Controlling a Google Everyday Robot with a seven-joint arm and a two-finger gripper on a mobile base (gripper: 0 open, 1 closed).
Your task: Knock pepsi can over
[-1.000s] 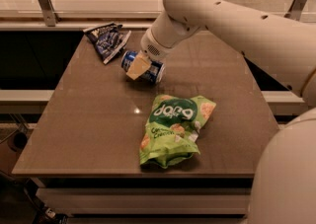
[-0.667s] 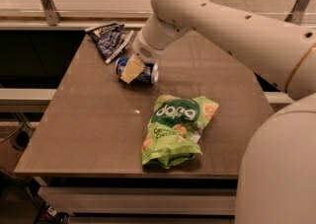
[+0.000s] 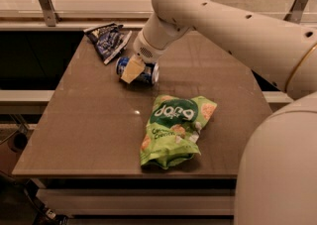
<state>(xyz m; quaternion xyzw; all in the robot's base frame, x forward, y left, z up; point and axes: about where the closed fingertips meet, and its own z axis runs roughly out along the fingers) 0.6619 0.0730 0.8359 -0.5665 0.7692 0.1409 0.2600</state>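
The pepsi can (image 3: 146,74) is a small dark blue can with silver ends. It lies on its side on the brown table (image 3: 89,120), left of the middle and towards the back. My gripper (image 3: 132,70) hangs from the white arm right over the can's left half. Its tan tip covers part of the can and touches it or is just in front of it.
A flat dark blue foil snack bag (image 3: 108,39) lies at the back left, close to the can. A large green chip bag (image 3: 176,129) lies in front of the can, near the table's front edge. A rail (image 3: 44,2) runs behind the table.
The arm has swung a little to the left. The can is still lying on its side under the gripper.
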